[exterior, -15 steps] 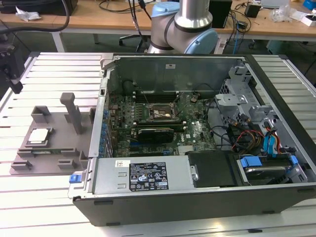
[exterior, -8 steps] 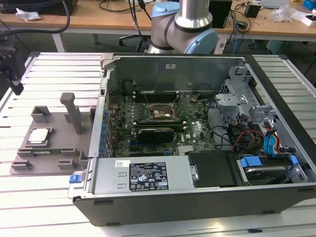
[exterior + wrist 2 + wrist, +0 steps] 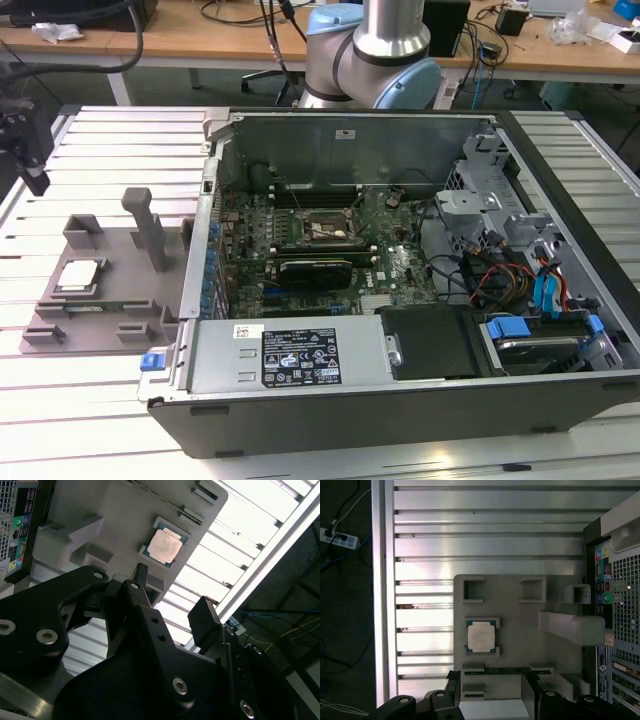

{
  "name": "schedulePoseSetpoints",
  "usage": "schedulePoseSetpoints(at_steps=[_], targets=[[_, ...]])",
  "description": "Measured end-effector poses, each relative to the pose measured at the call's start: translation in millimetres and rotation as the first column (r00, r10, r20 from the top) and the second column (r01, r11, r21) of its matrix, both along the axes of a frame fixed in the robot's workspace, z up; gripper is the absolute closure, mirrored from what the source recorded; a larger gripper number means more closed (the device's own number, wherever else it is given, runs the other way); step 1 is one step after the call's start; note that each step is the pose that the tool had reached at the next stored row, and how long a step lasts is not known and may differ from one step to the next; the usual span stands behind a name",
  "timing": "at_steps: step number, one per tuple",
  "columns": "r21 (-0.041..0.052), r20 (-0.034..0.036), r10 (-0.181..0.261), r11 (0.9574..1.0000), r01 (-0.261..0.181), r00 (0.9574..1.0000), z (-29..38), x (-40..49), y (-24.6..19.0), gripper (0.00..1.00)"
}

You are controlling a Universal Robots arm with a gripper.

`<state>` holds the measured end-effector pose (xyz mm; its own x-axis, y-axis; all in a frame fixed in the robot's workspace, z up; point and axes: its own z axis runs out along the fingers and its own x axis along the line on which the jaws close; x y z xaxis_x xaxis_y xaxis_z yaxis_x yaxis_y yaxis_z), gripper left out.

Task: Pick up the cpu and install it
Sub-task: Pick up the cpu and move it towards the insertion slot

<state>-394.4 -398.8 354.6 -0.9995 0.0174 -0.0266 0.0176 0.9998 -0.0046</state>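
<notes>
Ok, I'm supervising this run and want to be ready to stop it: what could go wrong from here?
1. The cpu lies flat in the tray's recess, and the open pincer hangs apart from it. A misaligned descent could strike the recess edges or the post rather than grip the chip.
2. The socket sits inside the case, beyond its wall. A loosely held chip might clip that wall or seat skewed.
</notes>
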Motion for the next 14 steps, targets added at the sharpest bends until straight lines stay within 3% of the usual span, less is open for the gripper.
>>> schedulePoseSetpoints(at_steps=[14], targets=[[0.0, 0.0001, 0.0, 1.0, 0.0, 1.0, -7.4, 0.0, 0.0, 0.4]])
